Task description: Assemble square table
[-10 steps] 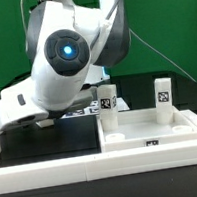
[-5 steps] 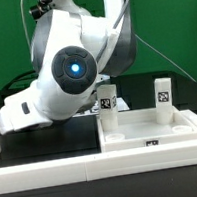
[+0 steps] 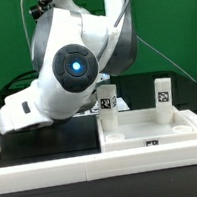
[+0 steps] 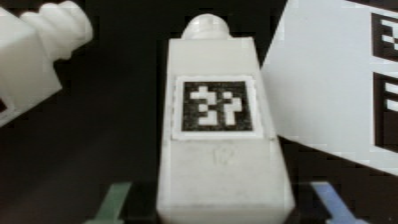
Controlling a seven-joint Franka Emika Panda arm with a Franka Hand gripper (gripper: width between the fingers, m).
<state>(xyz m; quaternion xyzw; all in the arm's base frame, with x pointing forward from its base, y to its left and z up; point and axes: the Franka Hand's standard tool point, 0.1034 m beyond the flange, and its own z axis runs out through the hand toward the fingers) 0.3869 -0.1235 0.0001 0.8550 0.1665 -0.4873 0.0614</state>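
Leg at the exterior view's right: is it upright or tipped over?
Upright. The leg stands on its end, with its long side vertical.

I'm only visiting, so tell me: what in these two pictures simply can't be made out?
Gripper: exterior view, hidden behind the arm. Wrist view, only fingertips show at the edge; whether they touch the leg is unclear.
Other leg: wrist view, cut off by the edge.
Tagged white panel: wrist view, cut off by the edge; which part it is, unclear.
Tag on the slab: exterior view, too small to read.
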